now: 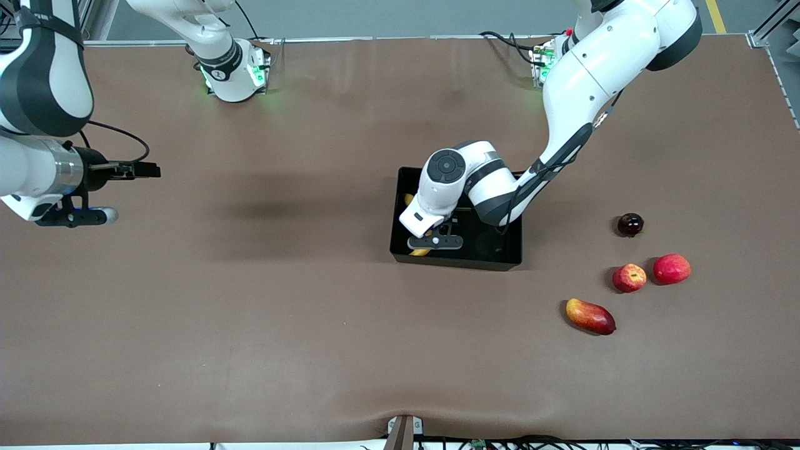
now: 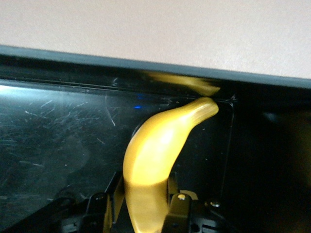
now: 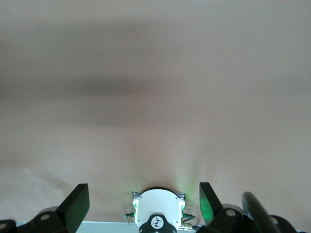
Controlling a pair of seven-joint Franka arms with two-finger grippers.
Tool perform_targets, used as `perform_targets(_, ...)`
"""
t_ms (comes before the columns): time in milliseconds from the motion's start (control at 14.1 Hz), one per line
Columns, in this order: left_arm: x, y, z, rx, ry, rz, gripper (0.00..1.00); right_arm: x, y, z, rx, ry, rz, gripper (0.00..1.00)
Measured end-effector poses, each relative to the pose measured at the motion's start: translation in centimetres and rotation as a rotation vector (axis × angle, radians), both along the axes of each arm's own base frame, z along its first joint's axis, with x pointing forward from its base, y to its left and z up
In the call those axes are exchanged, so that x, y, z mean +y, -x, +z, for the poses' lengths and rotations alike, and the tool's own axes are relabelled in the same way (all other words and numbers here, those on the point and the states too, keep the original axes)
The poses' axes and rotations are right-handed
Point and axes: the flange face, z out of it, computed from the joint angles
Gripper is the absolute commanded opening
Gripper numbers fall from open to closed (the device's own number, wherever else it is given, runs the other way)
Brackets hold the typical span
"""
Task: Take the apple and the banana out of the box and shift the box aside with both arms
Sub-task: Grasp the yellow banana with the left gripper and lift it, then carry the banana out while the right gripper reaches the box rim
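Note:
The black box (image 1: 462, 261) stands mid-table toward the left arm's end. My left gripper (image 1: 435, 242) is down inside it, shut on the yellow banana (image 1: 420, 252). In the left wrist view the banana (image 2: 155, 155) runs out from between the fingers of my left gripper (image 2: 145, 183), its tip at a corner of the box (image 2: 97, 63). The small red apple with a sticker (image 1: 629, 277) lies on the table near the left arm's end, nearer the front camera than the box. My right gripper (image 1: 78, 215) waits open and empty over bare table at the right arm's end, and shows so in its wrist view (image 3: 143, 200).
A plain red round fruit (image 1: 672, 269) lies beside the apple. An oval red-yellow mango (image 1: 590, 316) lies nearer the front camera. A small dark fruit (image 1: 630, 224) lies farther from it. The brown table (image 1: 281, 312) is wide and flat.

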Motion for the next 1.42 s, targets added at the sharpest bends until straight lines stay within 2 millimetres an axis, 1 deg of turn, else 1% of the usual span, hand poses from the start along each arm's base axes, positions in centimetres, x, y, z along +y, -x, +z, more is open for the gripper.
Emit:
perform_targets(142, 0.3, -0.6, 1.7, -0.017, -0.021, 0.007, 0.00, 0.7, 0.1, -0.2, 0.003, -0.023, 0.001, 1.00)
perform_targets(283, 0.4, -1.0, 4.4, -0.043, -0.049, 0.009, 0.00, 2.8, 0.3, 0.4, -0.005, -0.049, -0.024, 1.00)
perform_targets(496, 0.7, -0.9, 8.6, -0.081, -0.094, 0.016, 0.00, 7.5, 0.8, 1.5, -0.018, -0.041, -0.055, 1.00)
perform_targets(638, 1.1, -0.9, 11.1, -0.088, -0.105, 0.031, 0.00, 10.7, 1.0, 1.8, -0.028, -0.054, -0.082, 1.00)
perform_targets(708, 1.7, -1.1, 12.3, -0.087, -0.111, 0.030, 0.00, 12.1, 1.1, 1.8, -0.032, -0.058, -0.106, 1.00)
perform_targets(850, 3.8, -2.0, 15.1, -0.072, -0.132, 0.020, 0.00, 16.4, 1.5, 1.6, -0.058, -0.039, -0.139, 1.00)
perform_targets(921, 5.5, -2.9, 16.6, -0.064, -0.138, 0.015, 0.00, 19.0, 1.9, 1.3, -0.078, -0.030, -0.140, 1.00)
perform_targets(992, 7.8, -4.0, 18.0, -0.056, -0.143, 0.008, 0.00, 21.7, 2.3, 0.7, -0.099, -0.023, -0.140, 1.00)
perform_targets(1062, 10.7, -5.4, 19.3, -0.047, -0.148, -0.002, 0.00, 24.4, 2.6, -0.1, -0.124, -0.016, -0.151, 1.00)
perform_targets(1133, 13.9, -6.9, 20.3, -0.036, -0.154, -0.012, 0.00, 26.9, 2.8, -1.1, -0.150, -0.013, -0.164, 1.00)
perform_targets(1204, 17.2, -8.2, 20.8, -0.022, -0.160, -0.024, 0.00, 29.4, 3.0, -2.3, -0.173, -0.015, -0.172, 1.00)
perform_targets(1275, 20.6, -9.4, 20.9, -0.007, -0.169, -0.044, 0.00, 31.6, 3.2, -3.9, -0.188, -0.014, -0.169, 1.00)
perform_targets(1417, 26.9, -11.5, 20.4, 0.016, -0.177, -0.098, 0.00, 34.7, 3.3, -7.3, -0.208, -0.024, -0.160, 1.00)
